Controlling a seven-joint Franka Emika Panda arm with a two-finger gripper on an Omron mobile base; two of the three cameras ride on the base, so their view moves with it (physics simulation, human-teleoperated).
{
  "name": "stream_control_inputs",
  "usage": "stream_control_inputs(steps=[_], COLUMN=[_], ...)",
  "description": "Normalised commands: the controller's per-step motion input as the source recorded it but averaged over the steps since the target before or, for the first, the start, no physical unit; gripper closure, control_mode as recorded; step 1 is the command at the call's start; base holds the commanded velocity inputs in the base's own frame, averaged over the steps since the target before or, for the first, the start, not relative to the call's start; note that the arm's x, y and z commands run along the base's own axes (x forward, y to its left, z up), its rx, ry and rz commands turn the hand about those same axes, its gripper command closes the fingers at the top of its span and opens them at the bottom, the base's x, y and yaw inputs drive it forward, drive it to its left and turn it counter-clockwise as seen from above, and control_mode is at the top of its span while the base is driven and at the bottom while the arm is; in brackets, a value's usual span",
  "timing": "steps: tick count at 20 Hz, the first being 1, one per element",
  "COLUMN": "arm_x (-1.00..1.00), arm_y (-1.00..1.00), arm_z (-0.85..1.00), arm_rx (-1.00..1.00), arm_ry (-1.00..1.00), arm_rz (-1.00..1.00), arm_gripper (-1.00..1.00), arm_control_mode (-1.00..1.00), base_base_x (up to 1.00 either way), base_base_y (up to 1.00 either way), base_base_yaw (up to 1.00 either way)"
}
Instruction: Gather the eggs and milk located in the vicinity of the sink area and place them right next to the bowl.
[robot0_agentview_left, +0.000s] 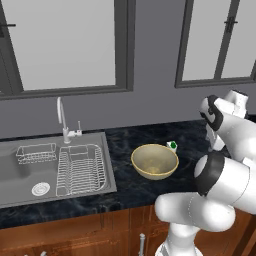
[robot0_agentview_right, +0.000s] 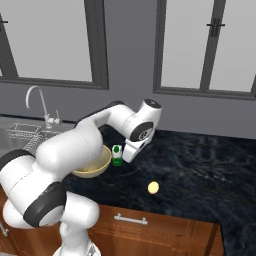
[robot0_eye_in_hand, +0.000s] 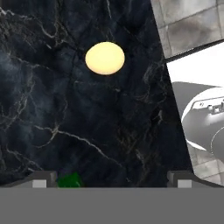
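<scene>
The pincer (robot0_eye_in_hand: 111, 181) is standing wide and empty over the dark bench (robot0_eye_in_hand: 65, 131), the milk (robot0_agentview_right: 117, 155) sitting just beside it against the bowl (robot0_agentview_right: 95, 167), one egg (robot0_eye_in_hand: 105, 58) lying farther off

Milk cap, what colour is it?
Green: the milk cap shows best in the right base view.

A dark marbled counter (robot0_agentview_left: 125, 192) tops wooden cabinets (robot0_agentview_right: 165, 232) below grey-framed windows (robot0_agentview_left: 65, 45).
</scene>
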Motion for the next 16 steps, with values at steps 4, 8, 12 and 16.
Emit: stream_control_inputs(steps=[4, 8, 12, 16], arm_x=[0.0, -0.16, -0.24, -0.11], arm_y=[-0.07, -0.26, -0.22, -0.17], arm_z=[0.0, -0.01, -0.12, -0.11], arm_rx=[0.1, 0.04, 0.0, 0.0], arm_ry=[-0.02, 0.0, 0.0, 0.0], arm_rz=[-0.13, 0.01, 0.01, 0.03], arm_gripper=[-1.0, -1.0, -1.0, -1.0], arm_control_mode=[-1.0, -1.0, -1.0, -1.0], base_base_x=[0.0, 0.0, 0.0, 0.0], base_base_y=[0.0, 0.0, 0.0, 0.0], base_base_yaw=[0.0, 0.0, 0.0, 0.0])
